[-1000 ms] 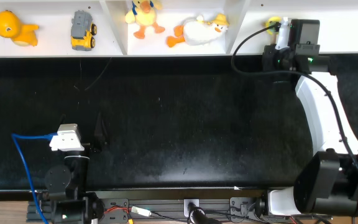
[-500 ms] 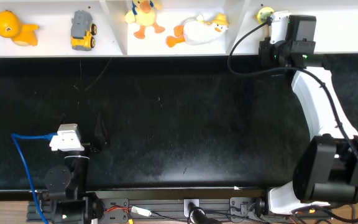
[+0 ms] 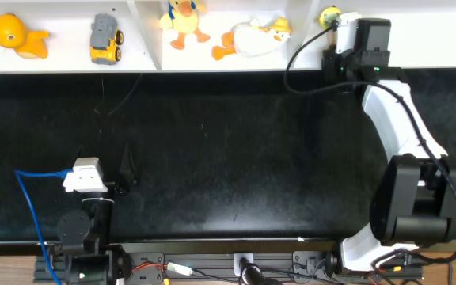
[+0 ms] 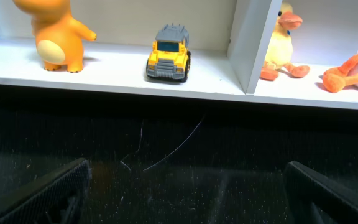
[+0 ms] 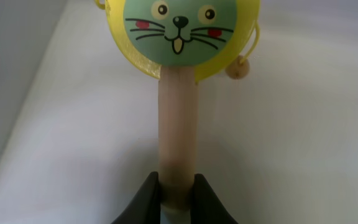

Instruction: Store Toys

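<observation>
Progress: late stage, judged; four toys sit on shelf [image 3: 70,65], a fifth is in right gripper [image 5: 178,194] at shelf's right compartment.
Stored, left compartment: orange toy [image 3: 18,33] and yellow truck [image 3: 104,39], both upright, apart from each other.
Stored, middle compartment: plush duck [image 3: 184,22] sitting, white plush bird [image 3: 256,38] lying just beside it.
Task thing now: rattle [image 5: 179,28], cat face on round head, wooden handle; head is over white floor of right compartment, near the divider wall.
Right fingers [image 5: 146,198]: clamped narrow on end of rattle's handle, one on each side.
Contact with shelf: cannot tell if rattle rests on compartment floor or hangs just above it.
Left gripper [image 4: 186,171]: high over black table [image 3: 236,150], near its own base, well apart from shelf, facing left compartment.
Left fingers [image 4: 61,186]: spread wide, nothing between them.
Done: four of five visible toys placed on shelf.
Left to do, judged: set rattle down in right compartment, let go, pull right arm back toward table side.
Risk, judged: round head may roll on release, so handle should lie flat before fingers part.
Left arm's role, judged: none needed for this last toy.
</observation>
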Robot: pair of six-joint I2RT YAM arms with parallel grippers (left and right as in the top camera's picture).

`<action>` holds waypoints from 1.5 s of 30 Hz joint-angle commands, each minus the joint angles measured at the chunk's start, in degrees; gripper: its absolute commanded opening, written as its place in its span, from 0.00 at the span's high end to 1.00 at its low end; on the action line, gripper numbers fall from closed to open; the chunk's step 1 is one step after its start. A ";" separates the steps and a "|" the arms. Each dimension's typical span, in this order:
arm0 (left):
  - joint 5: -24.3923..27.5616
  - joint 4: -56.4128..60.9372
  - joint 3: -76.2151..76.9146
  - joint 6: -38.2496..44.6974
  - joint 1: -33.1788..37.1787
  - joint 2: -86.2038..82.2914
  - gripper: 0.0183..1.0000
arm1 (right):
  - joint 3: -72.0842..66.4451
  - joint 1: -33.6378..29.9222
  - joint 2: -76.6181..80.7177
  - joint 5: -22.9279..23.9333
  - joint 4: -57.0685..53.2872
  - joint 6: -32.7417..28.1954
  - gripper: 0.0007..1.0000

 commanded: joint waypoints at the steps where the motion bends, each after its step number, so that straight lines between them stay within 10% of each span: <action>1: -0.35 0.28 -0.50 -0.63 0.22 -0.68 0.00 | 0.00 1.64 1.64 -0.81 1.14 2.38 0.95; 5: -0.35 0.28 -0.50 -0.63 0.22 -0.68 0.00 | 0.00 2.16 1.64 -0.35 1.49 3.28 0.82; 9: -0.35 0.28 -0.50 -0.63 0.22 -0.68 0.00 | 0.02 2.16 1.62 1.38 0.83 9.55 0.20; 12: -0.35 0.28 -0.50 -0.63 0.22 -0.68 0.00 | 0.04 2.16 1.29 1.75 -0.13 11.19 0.00; 26: -0.35 0.28 -0.50 -0.63 0.22 -0.68 0.00 | 0.04 1.77 -12.92 12.96 -15.78 22.69 0.01; 32: -0.35 0.28 -0.50 -0.63 0.22 -0.68 0.00 | 0.04 -2.60 -21.86 12.83 -35.67 40.96 0.00; 45: -0.35 0.28 -0.50 -0.63 0.22 -0.68 0.00 | 0.04 -21.90 -28.61 9.60 -51.43 52.78 0.00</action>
